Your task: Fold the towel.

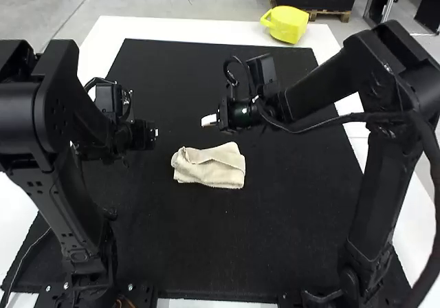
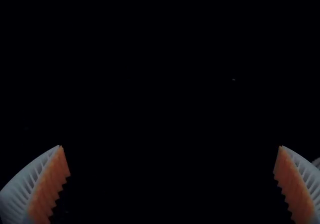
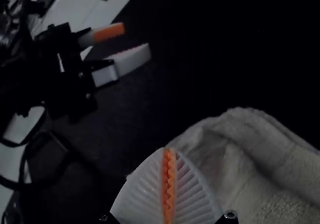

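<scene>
On the black mat's (image 1: 206, 253) left side, the left hand (image 1: 152, 135) is spread wide. Near the mat's middle lies the cream towel (image 1: 216, 172), folded into a small, rumpled bundle. Just beyond it, the right hand (image 1: 208, 120) has its fingers pressed together. Farther right, a yellow object (image 1: 289, 25) sits toward the white tabletop's (image 1: 172, 27) far edge.
</scene>
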`<state>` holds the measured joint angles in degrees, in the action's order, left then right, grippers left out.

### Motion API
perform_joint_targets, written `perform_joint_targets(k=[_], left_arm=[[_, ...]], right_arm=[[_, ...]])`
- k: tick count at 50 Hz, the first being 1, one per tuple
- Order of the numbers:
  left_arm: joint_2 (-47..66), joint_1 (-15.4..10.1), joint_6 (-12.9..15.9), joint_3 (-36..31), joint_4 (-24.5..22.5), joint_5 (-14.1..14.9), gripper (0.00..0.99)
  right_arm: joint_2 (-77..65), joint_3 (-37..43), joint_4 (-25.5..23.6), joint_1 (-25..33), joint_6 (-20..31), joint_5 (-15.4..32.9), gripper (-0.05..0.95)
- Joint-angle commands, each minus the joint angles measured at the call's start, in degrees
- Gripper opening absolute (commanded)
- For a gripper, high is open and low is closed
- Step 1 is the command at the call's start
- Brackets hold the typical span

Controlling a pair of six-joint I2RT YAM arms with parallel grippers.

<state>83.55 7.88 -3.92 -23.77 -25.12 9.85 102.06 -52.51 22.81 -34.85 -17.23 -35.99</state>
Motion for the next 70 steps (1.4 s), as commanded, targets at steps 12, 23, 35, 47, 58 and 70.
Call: perform_joint_targets(k=[12,23,35,47,58,70], left_arm=[[-1.81,0.56,-0.12,0.21,-0.45,0.44,0.961],[-1.81,0.47,-0.12,0.04,-0.54,0.44,0.961],[-1.81,0.47,-0.21,-0.14,-0.8,0.52,0.961],[-1.81,0.47,-0.21,-0.31,-1.15,0.52,0.961],[-1.81,0.56,-0.3,-0.31,-1.59,0.61,0.961],[-1.81,0.56,-0.56,-0.31,-2.03,1.05,0.961]], right_arm=[[4.46,0.04,4.26,-0.13,0.89,1.09,-0.03],[6.75,0.04,5.93,-0.48,0.89,1.01,-0.02],[8.86,0.04,7.34,-0.83,0.89,0.92,-0.03],[10.97,0.22,7.6,-1.01,0.97,0.92,-0.03],[11.76,0.92,7.6,-2.41,1.24,0.92,-0.03],[11.93,2.15,7.6,-3.91,1.24,0.92,-0.02]])
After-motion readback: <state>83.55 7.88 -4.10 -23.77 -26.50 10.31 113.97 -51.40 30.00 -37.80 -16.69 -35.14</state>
